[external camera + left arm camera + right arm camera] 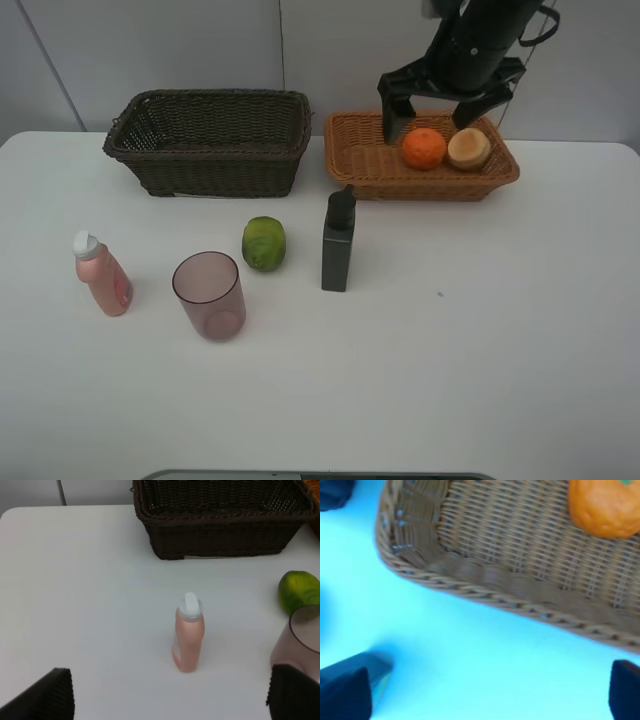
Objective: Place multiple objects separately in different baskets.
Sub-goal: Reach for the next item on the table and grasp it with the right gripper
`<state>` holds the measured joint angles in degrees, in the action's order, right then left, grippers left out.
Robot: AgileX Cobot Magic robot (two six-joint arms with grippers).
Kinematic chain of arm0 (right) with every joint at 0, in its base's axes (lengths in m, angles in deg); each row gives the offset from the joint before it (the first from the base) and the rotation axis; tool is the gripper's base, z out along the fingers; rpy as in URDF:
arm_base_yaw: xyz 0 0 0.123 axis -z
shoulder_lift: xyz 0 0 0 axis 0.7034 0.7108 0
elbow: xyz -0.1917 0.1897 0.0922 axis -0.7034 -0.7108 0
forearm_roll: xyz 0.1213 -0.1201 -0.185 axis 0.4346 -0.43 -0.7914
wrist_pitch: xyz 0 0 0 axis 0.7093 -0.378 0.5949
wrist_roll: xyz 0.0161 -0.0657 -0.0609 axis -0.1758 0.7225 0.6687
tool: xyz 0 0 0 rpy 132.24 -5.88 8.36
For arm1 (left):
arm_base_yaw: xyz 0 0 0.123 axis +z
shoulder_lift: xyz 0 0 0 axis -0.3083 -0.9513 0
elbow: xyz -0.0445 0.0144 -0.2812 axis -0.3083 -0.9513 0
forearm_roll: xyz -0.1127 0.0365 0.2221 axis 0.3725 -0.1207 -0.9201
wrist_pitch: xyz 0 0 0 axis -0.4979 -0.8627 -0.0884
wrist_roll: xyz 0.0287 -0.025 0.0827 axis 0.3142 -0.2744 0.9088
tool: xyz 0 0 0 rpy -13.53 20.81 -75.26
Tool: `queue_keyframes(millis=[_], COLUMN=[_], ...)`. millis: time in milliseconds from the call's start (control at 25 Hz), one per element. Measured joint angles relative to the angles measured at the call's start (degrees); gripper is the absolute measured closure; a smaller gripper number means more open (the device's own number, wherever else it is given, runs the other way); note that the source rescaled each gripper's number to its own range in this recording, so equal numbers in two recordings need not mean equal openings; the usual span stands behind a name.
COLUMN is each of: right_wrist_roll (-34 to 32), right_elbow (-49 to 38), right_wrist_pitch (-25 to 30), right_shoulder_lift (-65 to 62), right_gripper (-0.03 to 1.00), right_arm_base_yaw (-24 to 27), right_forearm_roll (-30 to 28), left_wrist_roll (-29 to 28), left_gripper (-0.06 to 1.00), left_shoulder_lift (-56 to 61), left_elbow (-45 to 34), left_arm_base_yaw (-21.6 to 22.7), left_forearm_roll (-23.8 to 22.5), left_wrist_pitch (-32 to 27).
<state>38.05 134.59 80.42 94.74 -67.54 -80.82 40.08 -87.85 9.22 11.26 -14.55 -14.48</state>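
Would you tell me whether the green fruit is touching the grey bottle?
Apart. The exterior high view shows bare table between the green fruit and the grey bottle.

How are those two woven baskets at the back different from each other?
The dark brown basket has tall walls; the orange-tan basket is shallow, like a tray. The dark brown basket shows nothing inside, while the orange-tan basket holds an orange mandarin and a paler round fruit. Both are rectangular, woven, and stand side by side.
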Motion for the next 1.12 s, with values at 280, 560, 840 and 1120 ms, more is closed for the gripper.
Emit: queue_keyframes(millis=[280, 560, 840, 1120], right_wrist_roll=[-8.7, -12.5, -22.7, -28.9], right_elbow=[0.0, 0.0, 0.0, 0.0], right_wrist_pitch=[4.1, 6.9, 6.6, 6.7], right_shoulder_lift=[-3.4, -4.8, -4.6, -1.2], right_gripper=[-0.03, -0.03, -0.03, -0.03], right_arm_base_yaw=[-7.8, -16.0, -21.2, -22.0], right_forearm_roll=[-3.6, -3.6, -3.8, -4.3], left_wrist_roll=[0.0, 0.0, 0.0, 0.0], left_gripper=[-0.05, -0.05, -0.05, -0.05], left_shoulder_lift=[0.0, 0.0, 0.0, 0.0], left_elbow=[0.0, 0.0, 0.0, 0.0], left_arm_base_yaw=[0.0, 0.0, 0.0, 0.0], left_forearm_roll=[0.0, 0.0, 0.0, 0.0], left_wrist_pitch=[0.0, 0.0, 0.0, 0.0])
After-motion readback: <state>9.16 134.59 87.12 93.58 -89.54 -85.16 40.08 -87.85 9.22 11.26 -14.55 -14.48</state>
